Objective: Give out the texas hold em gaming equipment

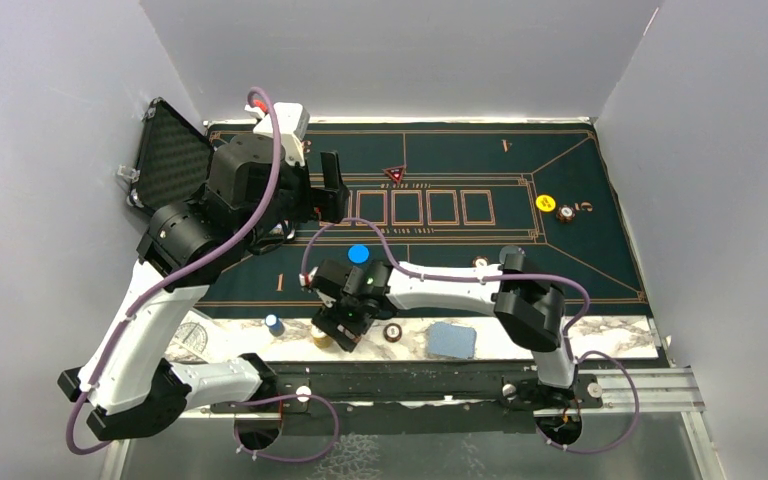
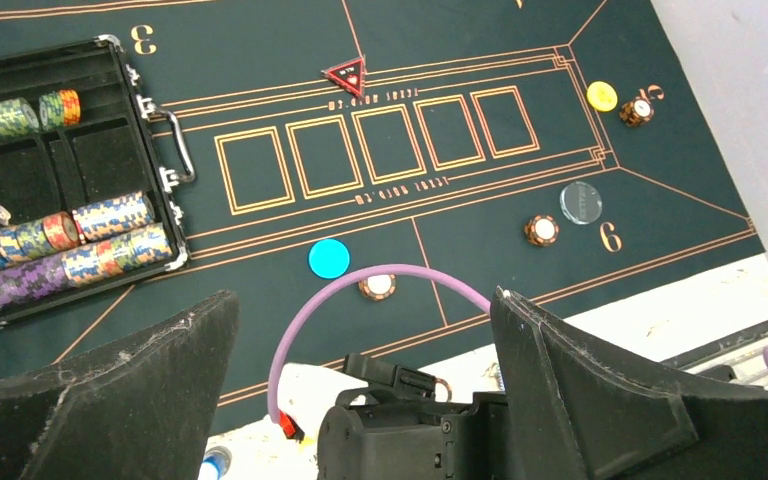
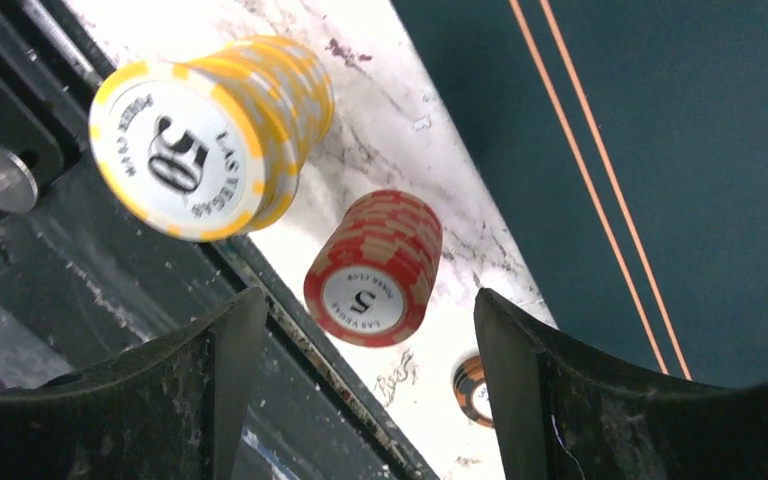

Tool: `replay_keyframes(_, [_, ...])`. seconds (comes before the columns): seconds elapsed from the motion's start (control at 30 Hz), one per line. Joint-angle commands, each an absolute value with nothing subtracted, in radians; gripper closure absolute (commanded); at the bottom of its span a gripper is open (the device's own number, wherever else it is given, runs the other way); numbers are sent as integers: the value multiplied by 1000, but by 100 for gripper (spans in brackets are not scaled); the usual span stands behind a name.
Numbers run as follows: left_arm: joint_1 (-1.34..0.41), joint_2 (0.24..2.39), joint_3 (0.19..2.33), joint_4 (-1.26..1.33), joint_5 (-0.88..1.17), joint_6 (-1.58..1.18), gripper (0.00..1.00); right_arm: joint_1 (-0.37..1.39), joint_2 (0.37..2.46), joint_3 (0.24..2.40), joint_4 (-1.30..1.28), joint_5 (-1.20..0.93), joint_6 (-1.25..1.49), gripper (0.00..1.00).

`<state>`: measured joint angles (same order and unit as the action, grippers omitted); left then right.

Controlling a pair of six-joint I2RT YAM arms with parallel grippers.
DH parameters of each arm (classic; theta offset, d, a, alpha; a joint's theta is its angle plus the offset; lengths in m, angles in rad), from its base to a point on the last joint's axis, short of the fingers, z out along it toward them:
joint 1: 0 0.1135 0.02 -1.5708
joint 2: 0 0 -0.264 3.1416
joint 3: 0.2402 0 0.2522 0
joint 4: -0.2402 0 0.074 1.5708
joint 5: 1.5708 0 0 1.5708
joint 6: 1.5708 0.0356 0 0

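My right gripper (image 1: 345,322) (image 3: 370,305) is open and hangs over the marble strip at the near edge, straddling a red stack of "5" chips (image 3: 375,265). A yellow stack of "50" chips (image 3: 210,130) (image 1: 322,338) stands beside it, and an orange-brown chip (image 3: 472,388) lies by the right finger. My left gripper (image 1: 310,205) (image 2: 365,300) is open and empty, high above the mat. On the mat lie a blue disc (image 2: 329,259) (image 1: 359,254), a clear disc (image 2: 581,202), a yellow disc (image 2: 602,96) (image 1: 547,203), a red triangular marker (image 2: 345,75) (image 1: 394,174) and small stacks of chips (image 2: 377,287) (image 2: 541,230) (image 2: 637,111). A blue-backed deck of cards (image 1: 451,340) lies on the strip.
The open black case (image 2: 175,150) (image 1: 175,150) sits at the mat's left edge with rows of coloured chips. The green felt mat (image 1: 580,270) covers the table. A small blue-and-white object (image 1: 274,324) and another chip (image 1: 392,333) sit on the marble strip. White walls enclose three sides.
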<state>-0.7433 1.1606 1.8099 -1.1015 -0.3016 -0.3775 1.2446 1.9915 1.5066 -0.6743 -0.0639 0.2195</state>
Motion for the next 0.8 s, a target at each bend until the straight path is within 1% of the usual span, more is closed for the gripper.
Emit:
replay_keyframes(0.0, [-742,1157,1846,-1108,-333,-324,1,1264,2040,1546,-673,14,236,23])
replay_keyframes(0.17, [-742,1148,1833,-1109,-334,-317,1,1270,2048,1555,-681,24,225,33])
replay_keyframes(0.33, [-742,1150,1830,-1113,-336,-295,1,1274,2077,1579,-685,18,221,36])
replay_keyframes(0.6, [-742,1145,1819,-1114,-337,-287,1,1280,2094,1600,-698,32,239,50])
replay_keyframes(0.77, [-742,1143,1815,-1115,-337,-287,1,1280,2081,1578,-699,54,243,52])
